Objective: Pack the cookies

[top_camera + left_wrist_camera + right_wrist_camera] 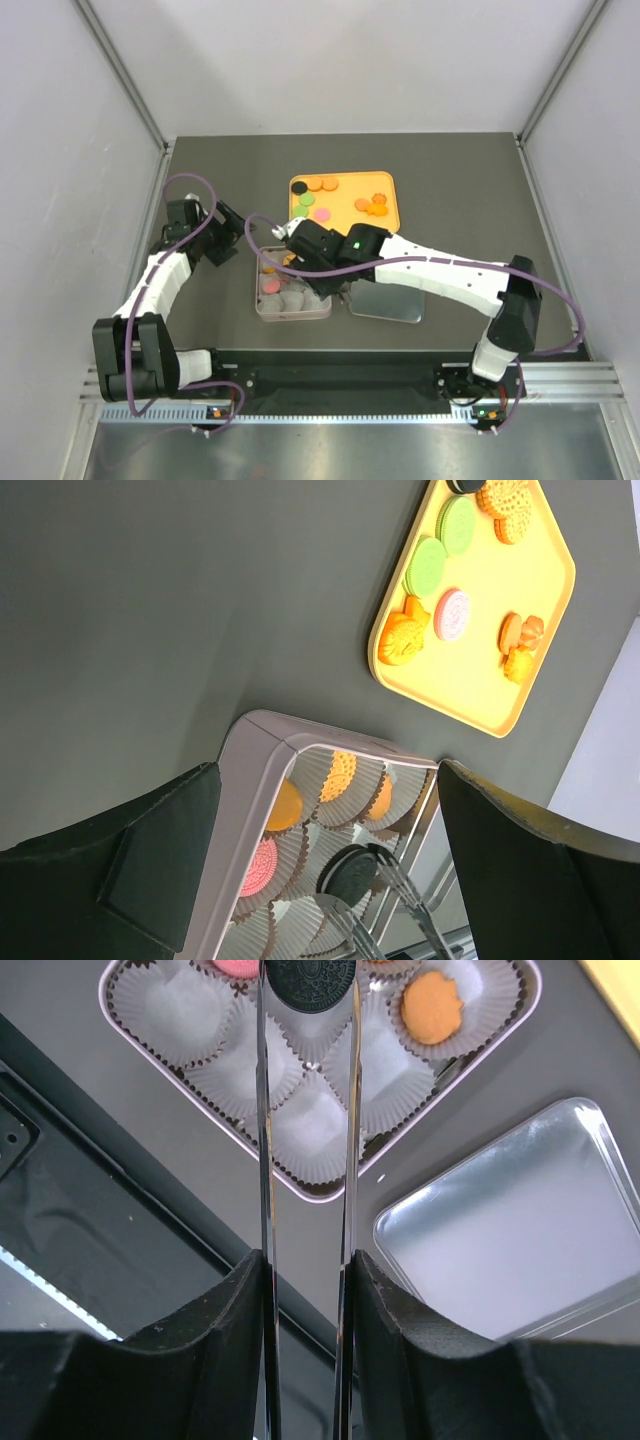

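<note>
Loose cookies (322, 186) in orange, green, pink and black lie on the yellow tray (392, 205). My right gripper (305, 1270) is shut on metal tongs (264, 1160). The tong tips pinch a black cookie (308, 975) over the pink square tin (215, 1125). In the tin's white paper cups sit several orange cookies (433, 1008) and a pink one (235, 965). My left gripper (330, 780) stands open at the tin's corner (262, 740), its fingers on either side. I cannot tell whether they touch the tin. The black cookie (352, 873) also shows there, between the tongs (400, 900).
The tin's silver lid (385, 303) lies flat just right of the tin (293, 317). The yellow tray (540, 630) sits beyond the tin. Grey walls close in the table on the left, right and back.
</note>
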`<state>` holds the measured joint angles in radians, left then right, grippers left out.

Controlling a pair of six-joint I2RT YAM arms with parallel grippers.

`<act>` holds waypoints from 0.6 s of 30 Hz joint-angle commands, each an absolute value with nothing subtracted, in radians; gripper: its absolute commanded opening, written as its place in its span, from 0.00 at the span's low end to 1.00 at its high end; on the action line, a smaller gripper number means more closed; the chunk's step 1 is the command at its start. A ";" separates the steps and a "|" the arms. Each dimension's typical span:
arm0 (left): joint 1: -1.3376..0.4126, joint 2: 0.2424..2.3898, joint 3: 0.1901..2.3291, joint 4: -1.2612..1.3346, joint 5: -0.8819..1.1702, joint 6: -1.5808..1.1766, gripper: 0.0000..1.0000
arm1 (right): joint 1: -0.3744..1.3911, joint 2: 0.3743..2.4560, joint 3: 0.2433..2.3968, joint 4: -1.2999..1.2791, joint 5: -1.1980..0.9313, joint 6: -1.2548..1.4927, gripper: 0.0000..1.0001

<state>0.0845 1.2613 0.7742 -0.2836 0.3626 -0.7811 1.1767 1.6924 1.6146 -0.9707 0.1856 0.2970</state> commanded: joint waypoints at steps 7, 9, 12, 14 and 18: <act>0.091 1.266 0.761 -0.232 0.379 -0.779 0.94 | 1.200 1.687 1.597 -0.951 0.196 0.318 0.33; 0.092 1.264 0.759 -0.233 0.380 -0.779 0.94 | 1.201 1.686 1.589 -0.948 0.196 0.319 0.33; 0.091 1.262 0.758 -0.233 0.379 -0.779 0.94 | 1.201 1.681 1.580 -0.945 0.198 0.319 0.33; 0.091 1.262 0.758 -0.232 0.379 -0.779 0.94 | 1.203 1.681 1.577 -0.945 0.193 0.321 0.33; 0.091 1.262 0.756 -0.230 0.380 -0.779 0.94 | 1.204 1.684 1.578 -0.943 0.192 0.321 0.34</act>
